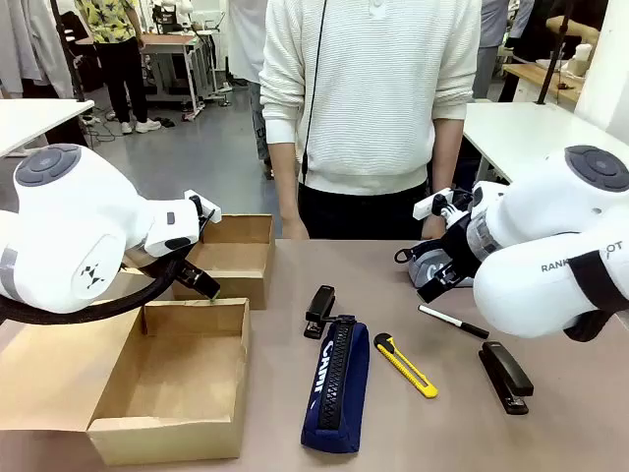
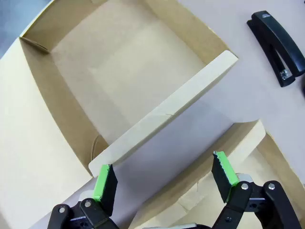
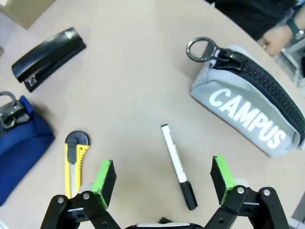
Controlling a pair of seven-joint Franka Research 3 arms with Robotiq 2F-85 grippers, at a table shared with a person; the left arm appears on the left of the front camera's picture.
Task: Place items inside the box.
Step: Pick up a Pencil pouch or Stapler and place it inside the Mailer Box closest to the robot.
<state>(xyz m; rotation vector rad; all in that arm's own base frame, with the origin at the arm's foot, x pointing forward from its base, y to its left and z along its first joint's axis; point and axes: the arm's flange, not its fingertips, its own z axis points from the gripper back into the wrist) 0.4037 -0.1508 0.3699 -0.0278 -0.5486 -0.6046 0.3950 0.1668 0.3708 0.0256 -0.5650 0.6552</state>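
Note:
A brown cardboard box (image 1: 231,388) lies open at the near left, with a second open box part (image 1: 257,258) behind it. My left gripper (image 2: 164,175) hangs open over the gap between them, above a box wall (image 2: 167,112). Lying on the table are a black stapler (image 1: 319,310), a navy zip pencil case (image 1: 337,388), a yellow utility knife (image 1: 405,365), a marker (image 1: 452,322) and a second stapler (image 1: 506,376). My right gripper (image 3: 162,177) is open just above the marker (image 3: 178,167). The grey CAMPUS pencil case (image 3: 252,119) lies beyond it.
A person in a white sweater (image 1: 373,88) stands at the far edge, one hand (image 3: 275,42) near the grey case. The near box's flap (image 1: 39,379) spreads out to the left. Bare tabletop (image 1: 442,433) lies in front of the items.

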